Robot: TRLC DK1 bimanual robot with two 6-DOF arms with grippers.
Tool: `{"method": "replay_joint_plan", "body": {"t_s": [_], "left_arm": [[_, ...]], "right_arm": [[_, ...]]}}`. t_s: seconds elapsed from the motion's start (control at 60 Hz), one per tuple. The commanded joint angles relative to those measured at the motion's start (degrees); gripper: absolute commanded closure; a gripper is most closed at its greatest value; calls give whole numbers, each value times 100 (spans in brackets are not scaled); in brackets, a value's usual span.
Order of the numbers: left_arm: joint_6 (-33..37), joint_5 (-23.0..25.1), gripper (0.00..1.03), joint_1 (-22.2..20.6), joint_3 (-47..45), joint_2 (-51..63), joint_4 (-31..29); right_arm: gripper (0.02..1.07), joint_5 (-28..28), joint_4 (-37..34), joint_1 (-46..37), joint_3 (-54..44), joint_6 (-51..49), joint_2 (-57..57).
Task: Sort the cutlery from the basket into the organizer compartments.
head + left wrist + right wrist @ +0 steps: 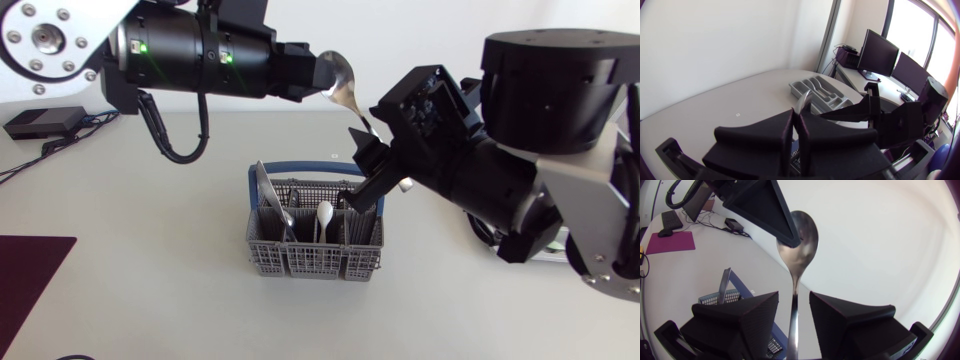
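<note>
A silver spoon (345, 98) hangs in the air above the grey cutlery basket (315, 250), which has a blue handle. My left gripper (322, 75) is shut on the spoon's bowl; in the left wrist view its fingers (796, 117) press together on the spoon (801, 102). My right gripper (368, 160) stands open around the handle. In the right wrist view the spoon (799, 240) runs between its fingers (794, 302) with a gap on each side. The grey organizer (820, 92) lies on the table beyond the left gripper. The basket holds a white spoon (324, 215) and other cutlery.
A dark maroon mat (30, 290) lies at the table's front left edge. A black box (45, 122) with cables sits at the back left. My right arm (890, 120) crosses in front of the organizer in the left wrist view.
</note>
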Motion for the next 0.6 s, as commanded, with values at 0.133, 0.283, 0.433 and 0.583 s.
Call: {"method": "replay_joint_plan", "body": {"t_s": [0.133,0.283,0.433,0.583], "left_arm": [[-223,132,100,-44,259,136,-84],[-223,202,100,-53,259,145,-110],[-250,211,95,-27,268,145,-110],[-250,255,58,96,364,101,-110]], "right_arm": [[84,99,251,-87,-21,-153,290],[99,108,234,-104,23,-153,360],[100,81,216,-95,-3,-161,377],[101,29,84,-104,6,-170,334]]}}
